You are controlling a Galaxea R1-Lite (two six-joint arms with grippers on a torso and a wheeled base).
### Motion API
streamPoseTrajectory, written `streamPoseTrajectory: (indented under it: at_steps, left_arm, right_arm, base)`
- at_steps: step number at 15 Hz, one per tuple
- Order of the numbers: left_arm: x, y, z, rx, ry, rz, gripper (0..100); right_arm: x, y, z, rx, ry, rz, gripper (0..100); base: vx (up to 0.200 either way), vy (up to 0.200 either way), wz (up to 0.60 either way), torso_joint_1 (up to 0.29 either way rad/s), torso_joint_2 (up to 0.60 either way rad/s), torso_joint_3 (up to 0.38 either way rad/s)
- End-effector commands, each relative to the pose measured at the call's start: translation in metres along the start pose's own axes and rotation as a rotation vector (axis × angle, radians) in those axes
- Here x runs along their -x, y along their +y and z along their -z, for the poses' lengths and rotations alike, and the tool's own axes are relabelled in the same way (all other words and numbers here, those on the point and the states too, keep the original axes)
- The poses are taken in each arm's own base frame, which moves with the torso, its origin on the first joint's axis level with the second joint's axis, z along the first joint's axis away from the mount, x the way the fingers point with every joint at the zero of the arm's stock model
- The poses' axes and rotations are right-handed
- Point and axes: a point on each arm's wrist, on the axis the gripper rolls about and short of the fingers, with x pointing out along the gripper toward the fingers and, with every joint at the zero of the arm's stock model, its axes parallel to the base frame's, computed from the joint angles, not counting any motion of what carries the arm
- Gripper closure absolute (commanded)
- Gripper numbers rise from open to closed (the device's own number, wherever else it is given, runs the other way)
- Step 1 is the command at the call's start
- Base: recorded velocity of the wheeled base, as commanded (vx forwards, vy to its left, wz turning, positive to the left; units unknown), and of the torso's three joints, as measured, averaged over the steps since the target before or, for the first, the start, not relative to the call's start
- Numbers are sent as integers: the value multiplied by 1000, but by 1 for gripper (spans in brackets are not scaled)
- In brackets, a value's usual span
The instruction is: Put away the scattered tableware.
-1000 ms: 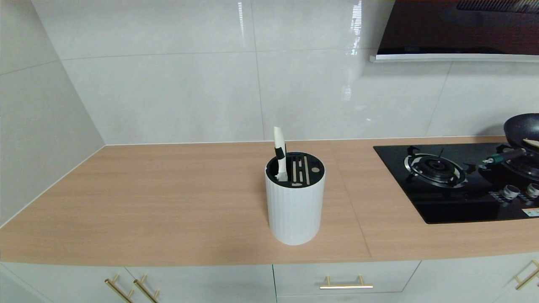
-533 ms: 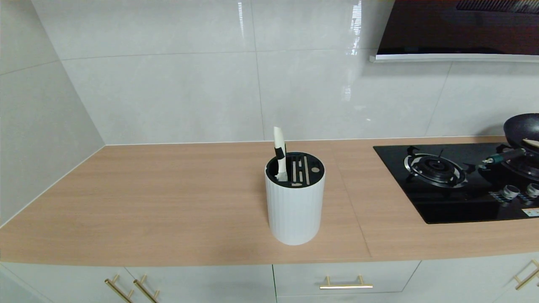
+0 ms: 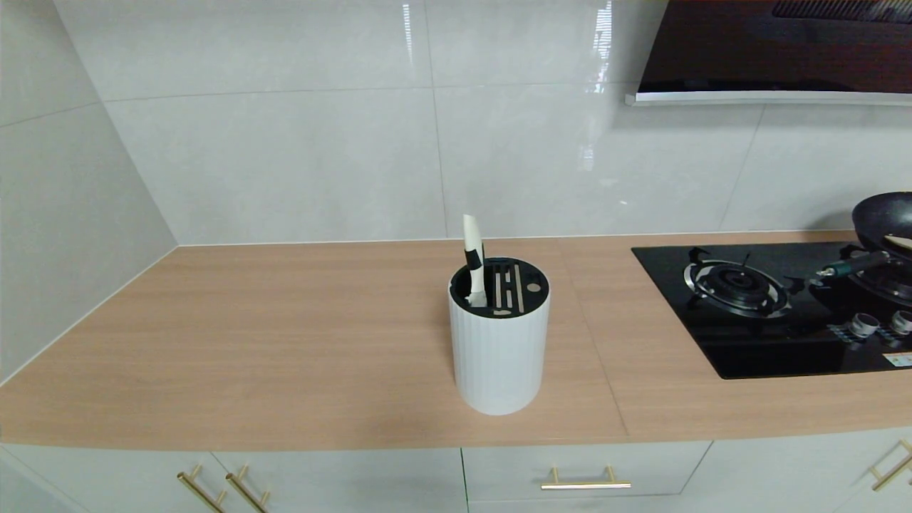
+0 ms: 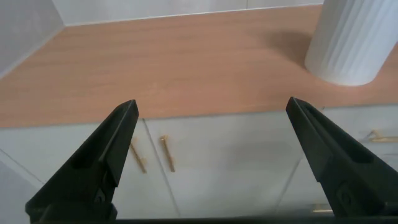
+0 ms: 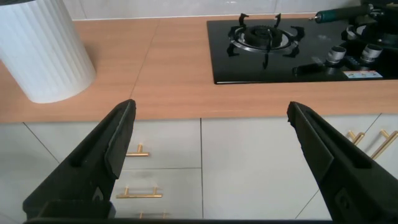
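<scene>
A white ribbed holder [image 3: 499, 356] stood upright on the wooden countertop [image 3: 285, 335], close to its front edge and roughly midway along the visible stretch, well apart from the back wall. Its black top was cut with several slots, and a knife [image 3: 473, 260] with a white-and-black handle sat in the slot on the side toward the countertop's left end, handle up and leaning slightly. The other slots looked unfilled. Toward the countertop's right end a black gas hob [image 3: 769, 313] was set into the surface, with a dark wok [image 3: 883, 214] on its far burner and a range hood [image 3: 769, 50] on the tiled wall [image 3: 285, 157] above. Pale cabinet fronts with brass handles [image 3: 586, 484] ran below the front edge. The left gripper [image 4: 210, 106] hung out in front of those cabinets, short of the countertop's front edge, its two black fingers spread wide with nothing between them; the holder's base stood off to one side beyond it. The right gripper [image 5: 210, 106] was likewise held before the cabinet fronts, fingers wide apart and holding nothing, with the holder and the hob both beyond it on the countertop.
</scene>
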Motion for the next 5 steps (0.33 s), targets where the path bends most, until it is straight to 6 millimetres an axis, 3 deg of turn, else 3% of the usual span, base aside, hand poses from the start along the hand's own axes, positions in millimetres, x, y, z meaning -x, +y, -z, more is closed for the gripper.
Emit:
streamPoseTrajectory:
  at_steps: [1, 5]
  left_arm:
    - [0, 0, -1, -5, -4, -3, 0]
    - [0, 0, -1, -3, -4, -3, 0]
  right_arm:
    - [0, 0, 0, 0, 1, 0, 0]
    - [0, 0, 0, 0, 1, 0, 0]
  base:
    - [0, 0, 0, 0, 0, 0]
    - [0, 0, 0, 0, 0, 0]
